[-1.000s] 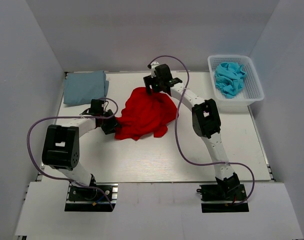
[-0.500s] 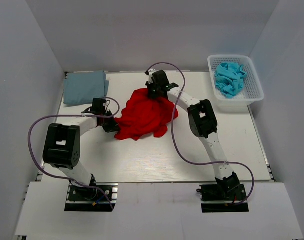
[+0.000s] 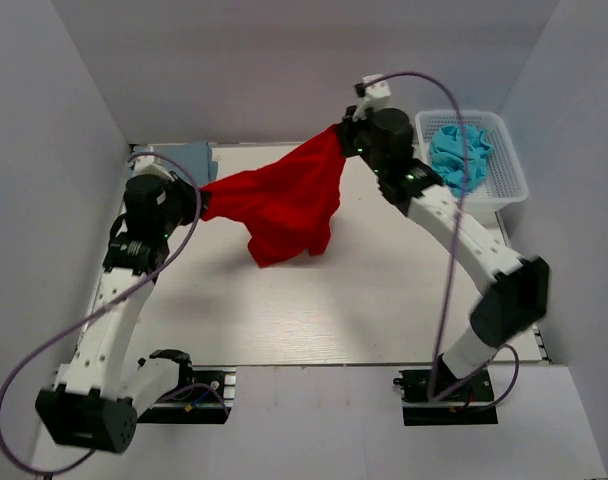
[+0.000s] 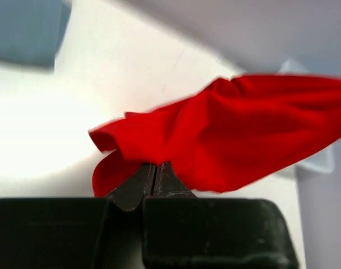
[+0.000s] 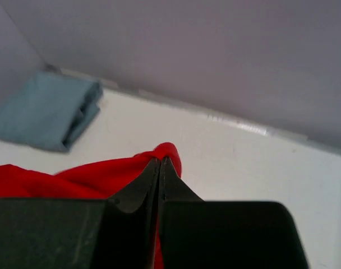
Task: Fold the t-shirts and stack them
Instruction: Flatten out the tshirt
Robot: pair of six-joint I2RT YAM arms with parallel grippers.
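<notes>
step in hand: opening the red t-shirt [image 3: 284, 200] out in the air ahead of the fold. the left gripper [image 3: 198, 200] and right gripper [image 3: 348, 138] each pinch an edge of it. in both wrist views the fingers are pressed together with red cloth caught at the tips. the cloth runs taut from one set of fingers to the other. the rest sags below that line into a hanging bunch; cannot tell if it touches the table [image 3: 364, 300].

the folded grey-blue t-shirt [image 3: 192, 154] lies just beyond the left fingers, toward the far corner. the turquoise t-shirt [image 3: 458, 156] sits crumpled in the basket [image 3: 511, 186], off to the outer side of the right fingers.

next move, as i judge it: lift the shirt higher and stretch it out, keeping tension between the two pinches so the hanging bunch drags open rather than creasing.

against a second ago: the shirt lay heaped on the table with both grippers low at its edges. now both arms are raised and drawn apart, with the shirt lifted between them.
</notes>
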